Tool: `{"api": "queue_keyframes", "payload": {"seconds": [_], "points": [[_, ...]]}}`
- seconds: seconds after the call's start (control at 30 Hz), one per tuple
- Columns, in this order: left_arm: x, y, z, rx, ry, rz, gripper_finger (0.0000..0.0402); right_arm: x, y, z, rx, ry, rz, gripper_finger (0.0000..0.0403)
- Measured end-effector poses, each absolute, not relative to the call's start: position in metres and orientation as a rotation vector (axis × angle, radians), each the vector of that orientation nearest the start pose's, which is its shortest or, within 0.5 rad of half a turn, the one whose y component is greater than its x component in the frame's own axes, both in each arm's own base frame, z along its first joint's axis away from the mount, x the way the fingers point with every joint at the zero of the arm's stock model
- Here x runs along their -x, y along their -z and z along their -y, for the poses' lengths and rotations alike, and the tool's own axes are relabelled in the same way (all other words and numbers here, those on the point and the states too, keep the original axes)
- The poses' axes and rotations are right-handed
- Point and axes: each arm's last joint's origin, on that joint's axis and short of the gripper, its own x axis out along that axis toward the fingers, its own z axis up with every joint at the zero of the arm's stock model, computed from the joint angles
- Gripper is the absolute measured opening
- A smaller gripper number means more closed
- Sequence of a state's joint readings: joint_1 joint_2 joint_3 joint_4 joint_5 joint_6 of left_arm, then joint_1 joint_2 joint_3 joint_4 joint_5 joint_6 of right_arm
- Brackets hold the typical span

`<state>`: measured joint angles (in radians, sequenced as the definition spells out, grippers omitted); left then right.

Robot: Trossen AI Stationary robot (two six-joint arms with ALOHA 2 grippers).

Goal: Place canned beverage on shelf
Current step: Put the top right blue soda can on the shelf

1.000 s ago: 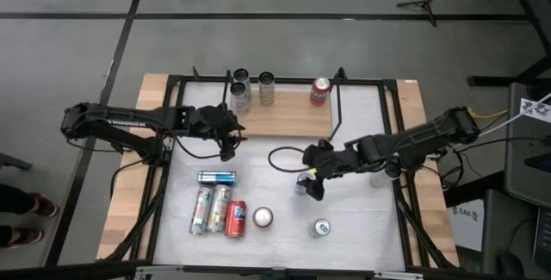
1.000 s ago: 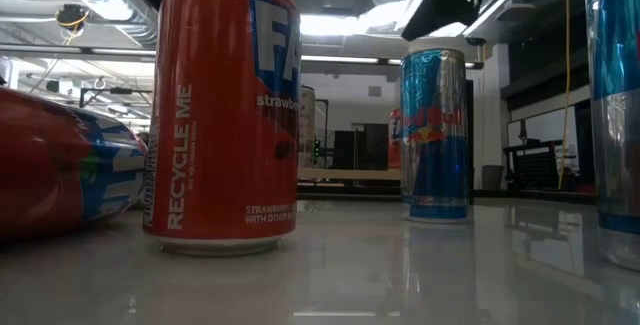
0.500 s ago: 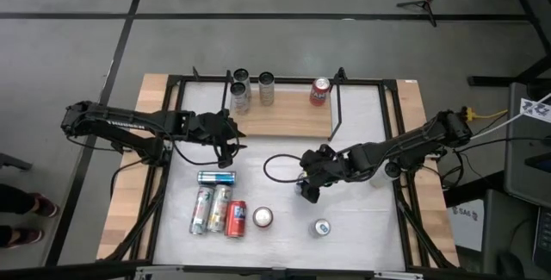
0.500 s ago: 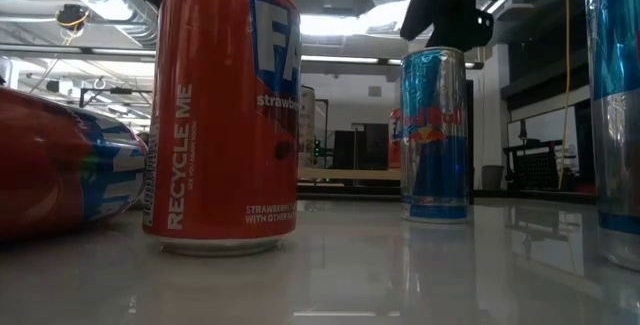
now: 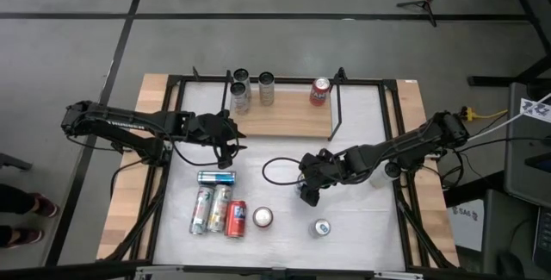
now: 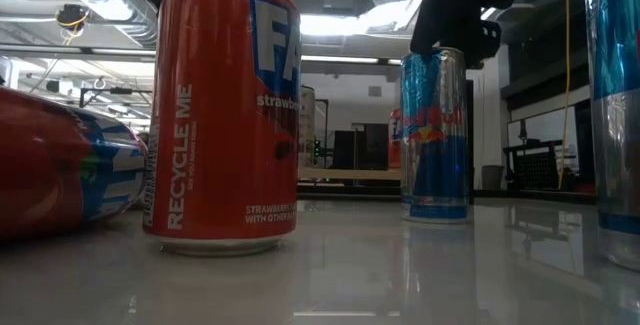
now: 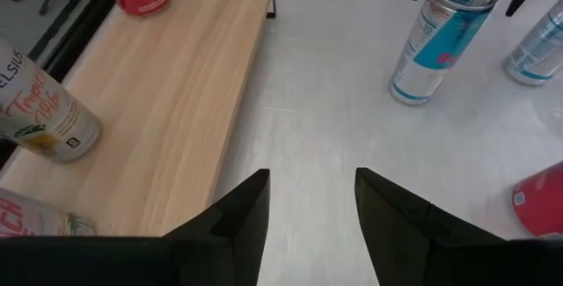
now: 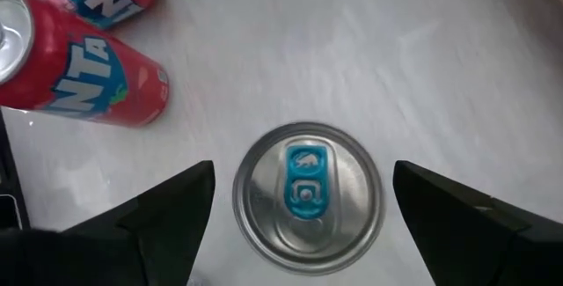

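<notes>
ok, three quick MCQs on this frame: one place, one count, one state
1. Where is the right tool?
A. Above the upright blue-and-silver can
B. Over the shelf
C. Beside the lying cans

2. How many cans stand on the shelf?
A. Two
B. Four
C. Six

3. How are the right tool's fingers?
A. Shut on the can
B. Open, one on either side of the can top
C. Shut with nothing between them

Answers:
1 A, the right wrist view looks straight down on the blue-tabbed can top.
2 B, the high view shows three silver cans and one red can along its back edge.
3 B, the fingers stand apart with gaps to the can rim.
</notes>
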<state>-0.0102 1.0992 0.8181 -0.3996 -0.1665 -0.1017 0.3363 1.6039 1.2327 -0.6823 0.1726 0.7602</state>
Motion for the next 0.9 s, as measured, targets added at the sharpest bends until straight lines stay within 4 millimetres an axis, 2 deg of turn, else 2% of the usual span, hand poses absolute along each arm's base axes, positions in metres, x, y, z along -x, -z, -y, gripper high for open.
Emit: {"api": "queue_keyframes", "payload": {"seconds": [0.5, 0.9], "points": [[-0.227, -0.268, -0.003, 0.037, -0.185, -0.670, 0.0158, -0.311, -0.249, -0.103, -0.442, 0.255, -1.013, 0.0346], [-0.228, -0.268, -0.003, 0.037, -0.185, -0.661, 0.0158, -0.319, -0.229, -0.106, -0.413, 0.288, -1.063, 0.0346]]}}
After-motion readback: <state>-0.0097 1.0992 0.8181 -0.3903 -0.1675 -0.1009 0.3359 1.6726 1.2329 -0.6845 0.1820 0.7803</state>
